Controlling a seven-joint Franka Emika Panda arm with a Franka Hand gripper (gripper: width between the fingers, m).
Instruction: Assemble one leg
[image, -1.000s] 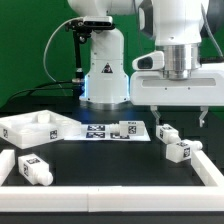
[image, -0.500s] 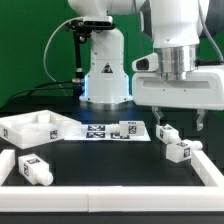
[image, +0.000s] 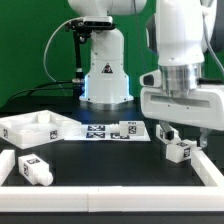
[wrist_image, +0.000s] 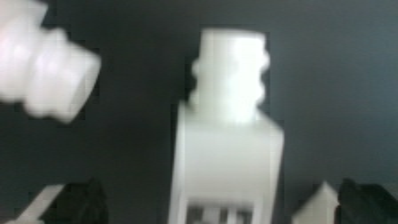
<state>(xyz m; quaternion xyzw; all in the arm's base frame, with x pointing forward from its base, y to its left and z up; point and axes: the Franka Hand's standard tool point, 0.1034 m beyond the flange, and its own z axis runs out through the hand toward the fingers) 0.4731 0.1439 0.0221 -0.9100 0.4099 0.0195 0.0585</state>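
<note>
My gripper (image: 181, 132) is open and hangs low over two white legs at the exterior view's right, one leg (image: 178, 150) nearer the front and one (image: 166, 133) just behind it. In the wrist view a blurred white leg (wrist_image: 231, 120) lies lengthwise between my dark fingertips (wrist_image: 71, 205), which stand wide apart on either side of it without touching; the gripper (wrist_image: 217, 208) holds nothing. A second leg (wrist_image: 45, 70) lies beside it. Another leg (image: 128, 129) rests on the marker board (image: 100, 131), and one more (image: 35, 168) lies front left.
The large flat white square panel (image: 35, 128) lies at the exterior view's left. A white rim (image: 110, 197) runs along the front and turns up at the right (image: 207, 165). The robot's base (image: 105, 70) stands behind the marker board.
The gripper has come down and shifted a little to the exterior view's right, now close above the two legs there. It stays open. The parts have not moved.
</note>
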